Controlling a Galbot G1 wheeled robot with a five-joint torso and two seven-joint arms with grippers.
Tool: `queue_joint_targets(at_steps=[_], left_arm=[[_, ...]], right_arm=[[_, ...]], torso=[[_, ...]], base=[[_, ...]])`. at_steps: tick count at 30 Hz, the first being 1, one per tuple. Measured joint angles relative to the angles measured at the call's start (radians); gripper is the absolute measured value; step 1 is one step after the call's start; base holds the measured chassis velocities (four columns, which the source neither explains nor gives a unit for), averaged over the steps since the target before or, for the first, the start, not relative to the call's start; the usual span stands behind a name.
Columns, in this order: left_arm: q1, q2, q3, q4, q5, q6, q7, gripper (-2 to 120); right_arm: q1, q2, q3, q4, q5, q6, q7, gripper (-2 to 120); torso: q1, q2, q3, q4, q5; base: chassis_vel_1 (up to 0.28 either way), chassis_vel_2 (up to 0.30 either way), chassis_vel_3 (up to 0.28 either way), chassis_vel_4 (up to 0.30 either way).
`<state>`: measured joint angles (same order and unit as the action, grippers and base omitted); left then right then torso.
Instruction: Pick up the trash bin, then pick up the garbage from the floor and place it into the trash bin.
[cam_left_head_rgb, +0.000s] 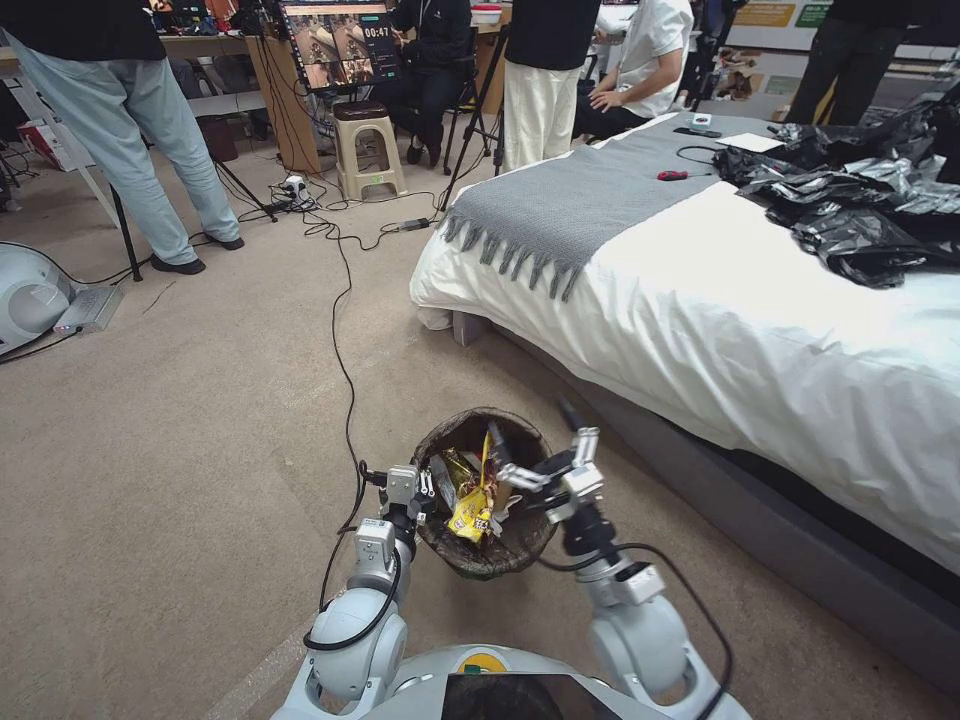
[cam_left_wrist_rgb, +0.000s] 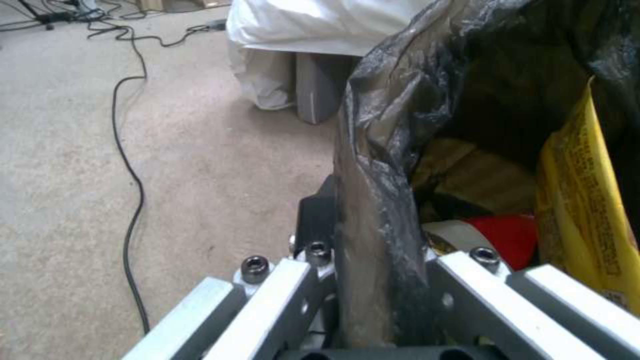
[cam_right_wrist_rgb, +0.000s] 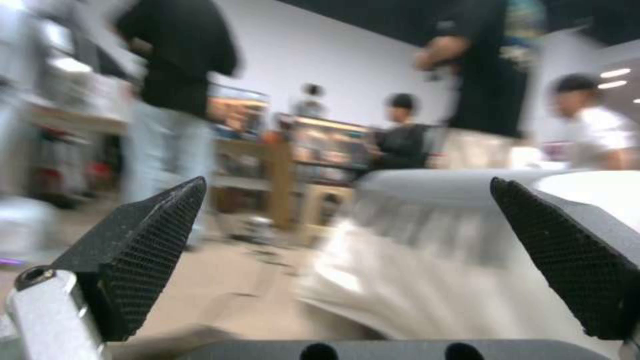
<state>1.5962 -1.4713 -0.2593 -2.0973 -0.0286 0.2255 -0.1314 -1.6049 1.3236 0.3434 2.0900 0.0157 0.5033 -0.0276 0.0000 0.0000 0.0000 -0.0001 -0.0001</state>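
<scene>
- The small round trash bin, a tapered plastic bucket lined with a dark brown-black translucent bag folded over its rim, is held up over the beige carpet just in front of the robot, between its two arms and near the foot of the white-sheeted bed.
- The left claw is clamped on the bin's rim. In the left wrist view one finger sits outside the wall and the other inside, with the bag-covered rim pinched between them.
- Judged from its look, the bin is light and fairly stiff, but the thin bag film over the lip is slick and could slide on the plastic. A deep bite over the rim, as here, looks like the sound place to hold it, and a one-sided grip may let it tilt.
- Garbage already lies inside: a yellow crinkled snack wrapper stands upright near the middle, and a red-and-white crushed cup sits low down just beside the left claw's inner finger. These pieces look soft, light and easily crushed, so they would need only a gentle pinch on a fold or edge.
- The right claw hangs over the bin's right rim, one tip over the opening and the other out past the rim. Its black textured pads stand wide apart with nothing between them, and it points out toward the room rather than down into the bin.
- A black cable trails across the carpet beyond the bin, apart from it.
</scene>
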Motion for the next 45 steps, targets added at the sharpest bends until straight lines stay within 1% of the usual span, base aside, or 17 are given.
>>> queue_joint_targets(at_steps=[1,2,3,5,6,9,17,30,39,42,43,45], left_arm=[[-0.001,0.0,-0.002,0.0,-0.002,0.0,0.0,0],[-0.001,0.0,-0.002,0.0,-0.002,0.0,0.0,0],[-0.001,0.001,-0.003,0.001,-0.003,0.0,0.0,0],[-0.004,0.001,-0.002,0.001,-0.007,0.0,0.0,0],[-0.004,0.001,-0.002,0.001,-0.007,0.0,0.0,0],[-0.009,0.0,-0.003,-0.001,-0.012,0.001,-0.001,0],[-0.004,0.0,-0.006,-0.013,-0.023,0.003,-0.001,0],[0.0,0.001,-0.007,-0.026,-0.024,0.005,0.002,0],[0.001,0.003,-0.013,-0.048,-0.031,0.009,0.003,0],[-0.003,-0.004,-0.039,-0.082,-0.051,0.015,0.0,0],[-0.003,-0.004,-0.039,-0.082,-0.051,0.015,0.0,0],[-0.009,-0.006,-0.061,-0.117,-0.072,0.023,-0.007,0]], right_arm=[[-0.02,0.006,0.039,0.004,-0.006,0.002,0.017,100],[-0.02,0.006,0.039,0.004,-0.006,0.002,0.017,100],[-0.033,0.011,0.064,0.002,-0.007,0.008,0.035,100],[-0.056,0.017,0.118,-0.036,-0.001,0.03,0.071,100],[-0.056,0.017,0.118,-0.036,-0.001,0.03,0.071,100],[-0.078,0.023,0.161,-0.099,0.014,0.063,0.088,100],[-0.083,0.039,0.172,-0.169,0.025,0.095,0.087,100],[-0.067,0.038,0.16,-0.167,0.027,0.088,0.078,100],[-0.064,0.039,0.159,-0.167,0.026,0.085,0.077,100],[-0.063,0.039,0.162,-0.169,0.026,0.085,0.076,100],[-0.063,0.039,0.162,-0.169,0.026,0.085,0.076,100],[-0.064,0.037,0.165,-0.172,0.026,0.085,0.076,100]], torso=[[0.0,0.0,0.0,-0.0002,0.0],[0.0,0.0,0.0,-0.0002,0.0],[0.0,0.0,0.0,-0.0002,0.0001],[0.0,0.0,0.0,0.0001,0.0001],[0.0,0.0,0.0,0.0001,0.0001],[0.0,0.0,0.0,-0.0001,0.0002],[0.0,0.0,0.0,0.0001,0.0002],[0.0,0.0,0.0,0.0001,0.0],[0.0,0.0,0.0,0.0001,0.0],[0.0,0.0,0.0,0.0001,0.0],[0.0,0.0,0.0,0.0001,0.0],[0.0,0.0,0.0,0.0001,0.0002]], base=[[0.0,0.0,0.0,0.0],[0.0,0.0,0.0,0.0],[0.0,0.0,0.0,0.0],[0.0,0.0,0.0,0.0],[0.0,0.0,0.0,0.0],[0.0,0.0,0.0,0.0],[0.0,0.0,0.0,0.0],[0.0,0.0,0.0,0.0],[0.06,0.06,0.062,0.061],[0.084,0.088,0.093,0.085],[0.084,0.082,0.115,0.087],[0.097,0.109,0.105,0.11]])
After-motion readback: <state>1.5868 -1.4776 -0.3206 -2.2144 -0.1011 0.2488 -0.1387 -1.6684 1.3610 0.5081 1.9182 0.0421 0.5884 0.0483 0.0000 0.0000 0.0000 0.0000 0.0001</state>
